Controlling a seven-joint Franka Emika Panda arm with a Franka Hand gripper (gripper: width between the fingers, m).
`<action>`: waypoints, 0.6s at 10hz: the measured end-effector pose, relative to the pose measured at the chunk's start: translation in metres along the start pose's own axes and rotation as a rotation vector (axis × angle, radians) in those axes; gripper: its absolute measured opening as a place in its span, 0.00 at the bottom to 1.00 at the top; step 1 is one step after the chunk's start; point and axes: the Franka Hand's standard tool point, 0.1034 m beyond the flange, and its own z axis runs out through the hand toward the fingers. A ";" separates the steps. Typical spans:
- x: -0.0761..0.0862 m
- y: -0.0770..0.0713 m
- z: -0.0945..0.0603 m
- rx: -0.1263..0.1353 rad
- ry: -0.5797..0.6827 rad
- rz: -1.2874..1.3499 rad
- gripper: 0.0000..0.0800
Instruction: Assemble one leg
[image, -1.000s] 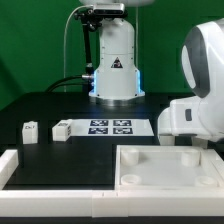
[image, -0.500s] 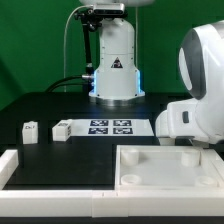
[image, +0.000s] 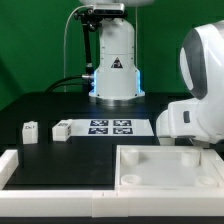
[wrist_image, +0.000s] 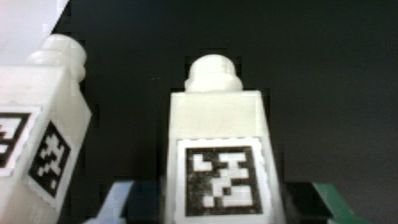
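Note:
In the wrist view a white leg (wrist_image: 221, 130) with a rounded peg on its end and a black-and-white tag stands between my gripper's (wrist_image: 226, 198) two fingers. The fingers (wrist_image: 128, 202) are closed on it from each side, so the gripper is gripping it. A second leg (wrist_image: 39, 115) stands close beside the first. In the exterior view two more legs (image: 30, 131) (image: 62, 129) lie on the black table at the left. There my gripper is hidden behind the white arm (image: 195, 110) on the right.
The marker board (image: 112, 127) lies mid-table before the robot base (image: 115, 65). The large white tray-like panel (image: 205, 182) sits at the front right. A white L-shaped fence (image: 20, 165) runs along the front left edge.

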 end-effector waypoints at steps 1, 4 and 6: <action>-0.020 0.003 -0.012 -0.010 -0.026 -0.009 0.36; -0.065 0.005 -0.049 -0.032 -0.052 -0.023 0.36; -0.067 0.004 -0.059 -0.026 -0.009 -0.033 0.36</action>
